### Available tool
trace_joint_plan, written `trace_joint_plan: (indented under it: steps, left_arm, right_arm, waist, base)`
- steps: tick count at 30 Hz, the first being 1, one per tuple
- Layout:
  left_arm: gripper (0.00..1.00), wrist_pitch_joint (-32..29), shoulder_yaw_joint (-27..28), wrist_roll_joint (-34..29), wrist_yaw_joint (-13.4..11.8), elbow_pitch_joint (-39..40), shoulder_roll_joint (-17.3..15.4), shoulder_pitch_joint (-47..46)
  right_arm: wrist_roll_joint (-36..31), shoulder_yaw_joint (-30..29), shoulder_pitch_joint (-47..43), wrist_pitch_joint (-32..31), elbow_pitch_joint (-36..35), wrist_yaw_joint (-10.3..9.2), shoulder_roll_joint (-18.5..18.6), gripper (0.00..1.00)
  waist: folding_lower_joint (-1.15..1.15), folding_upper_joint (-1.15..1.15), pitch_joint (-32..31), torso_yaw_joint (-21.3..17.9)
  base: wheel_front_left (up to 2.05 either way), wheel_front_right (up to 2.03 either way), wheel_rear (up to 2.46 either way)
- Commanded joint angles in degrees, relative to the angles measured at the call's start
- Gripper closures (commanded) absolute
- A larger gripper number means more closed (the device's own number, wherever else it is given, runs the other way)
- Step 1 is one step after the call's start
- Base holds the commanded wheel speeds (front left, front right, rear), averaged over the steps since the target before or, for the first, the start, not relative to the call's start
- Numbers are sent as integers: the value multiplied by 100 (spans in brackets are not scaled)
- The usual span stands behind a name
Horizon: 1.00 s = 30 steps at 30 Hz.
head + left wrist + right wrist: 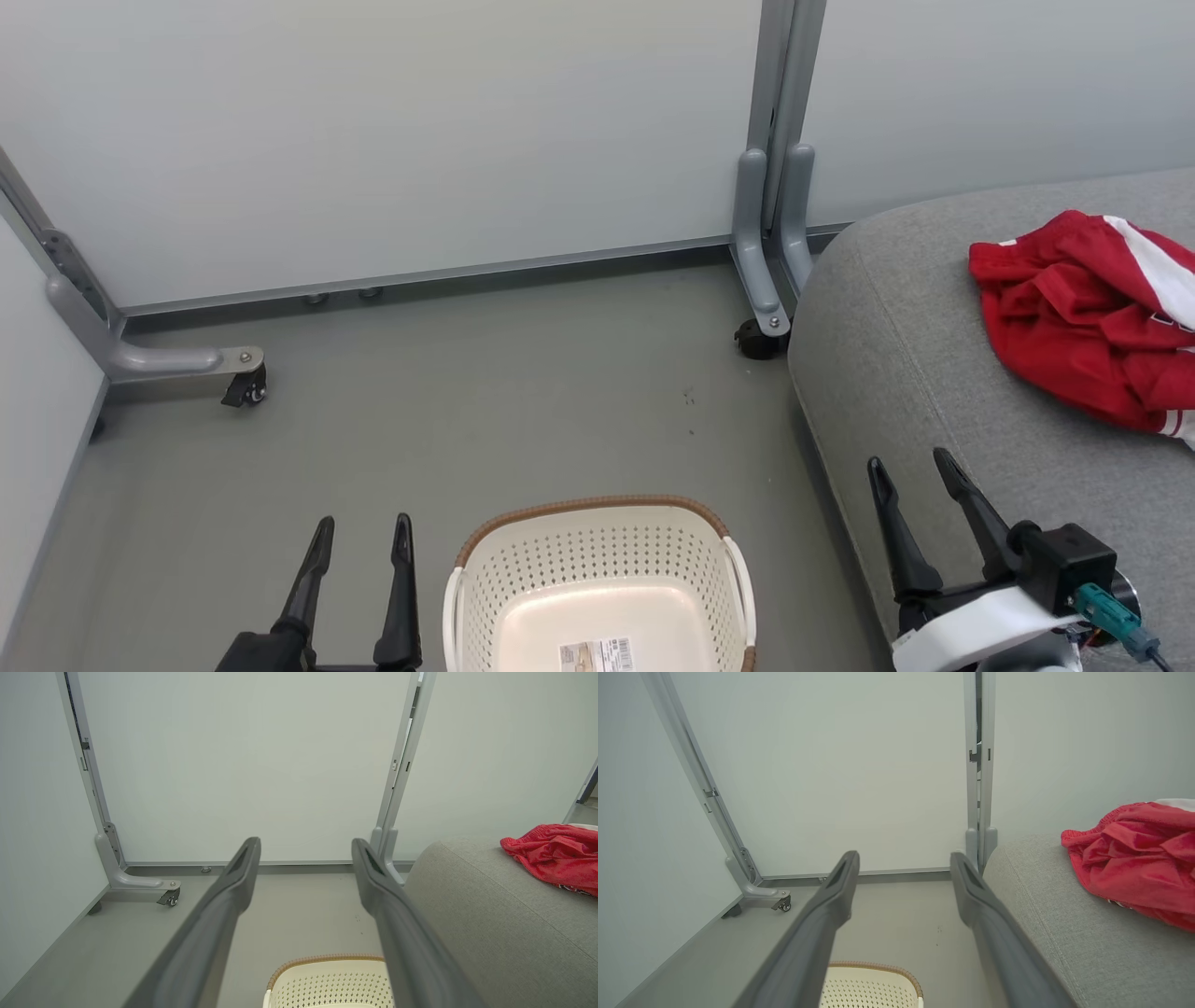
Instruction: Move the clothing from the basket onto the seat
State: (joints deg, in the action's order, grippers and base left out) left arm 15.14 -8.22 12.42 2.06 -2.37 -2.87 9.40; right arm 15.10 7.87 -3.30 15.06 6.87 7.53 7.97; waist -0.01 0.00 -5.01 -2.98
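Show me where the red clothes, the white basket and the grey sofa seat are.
red clothes (1064, 317): head view, the crumpled red fabric.
white basket (597, 502): head view, its brown far rim.
grey sofa seat (887, 327): head view, bare cushion left of the clothes.

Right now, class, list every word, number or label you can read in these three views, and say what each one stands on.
On the sticker inside the basket: print too small and blurred to read.
On the clothing lying on the seat: no lettering legible among the folds.
No other text can be read.
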Motion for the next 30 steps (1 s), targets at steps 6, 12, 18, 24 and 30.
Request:
trace_joint_plan:
  steps: [6,12,18,24,30]
  left_arm:
    - [0,-1,-14,23,1,-57,-7,220]
    - [0,-1,57,15,-77,-77,-6,149]
    - [0,-1,126,-78,-140,-80,-6,120]
    - [0,-1,157,-77,-170,-116,-6,112]
    - [0,-1,138,-183,-229,-144,-6,111]
  right_arm:
    - [-83,-161,-288,17,63,-8,-45,0]
    - [-133,-132,-334,17,94,-8,-59,0]
    - [-147,-90,-309,17,85,-8,-36,0]
    - [-129,-47,-314,17,88,-8,-11,0]
    - [-123,-11,-345,17,76,-8,13,0]
  waist:
    - [1,0,-47,25]
    - [1,0,-83,17]
    - [1,0,-86,-2]
    - [1,0,-84,10]
    - [1,0,-93,57]
  base:
    - [0,0,0]
    - [0,0,0]
    - [0,0,0]
    - [0,0,0]
    - [0,0,0]
